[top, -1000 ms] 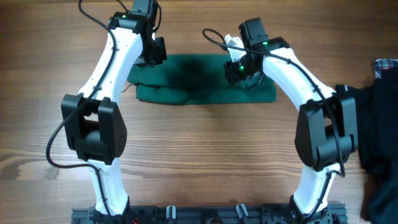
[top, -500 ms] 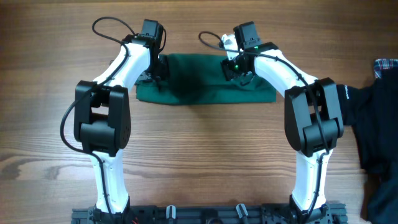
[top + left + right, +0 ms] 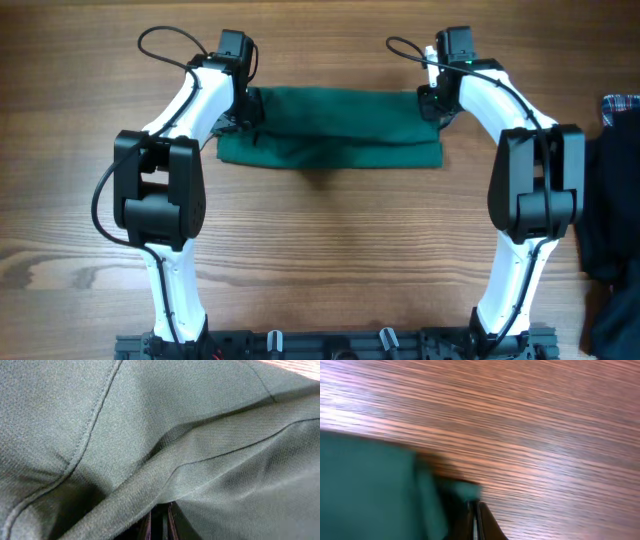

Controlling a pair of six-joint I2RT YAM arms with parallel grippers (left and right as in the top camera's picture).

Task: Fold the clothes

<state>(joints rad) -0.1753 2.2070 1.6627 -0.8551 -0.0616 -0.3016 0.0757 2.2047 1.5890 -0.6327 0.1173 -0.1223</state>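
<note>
**Left gripper** (image 3: pixel 160 522): fingers pressed close together at 6 o'clock of wrist view, pinching fold of green garment (image 3: pixel 210 425). Stitched seams fill frame.

**Right gripper** (image 3: pixel 476 521): fingers closed on garment corner at 6 o'clock. Bare wood table (image 3: pixel 545 430) beyond.

**Overhead only:** garment lies as long folded strip at table's 12 o'clock. Left gripper at its 9 o'clock end, right gripper at its 3 o'clock end. Black garment (image 3: pixel 605 210) and plaid cloth (image 3: pixel 622 104) at table's 3 o'clock edge, well apart from strip.

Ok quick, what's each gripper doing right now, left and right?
Left gripper: closed on the plain dark green fabric garment.
Right gripper: closed, pinching a corner of the same garment.
</note>
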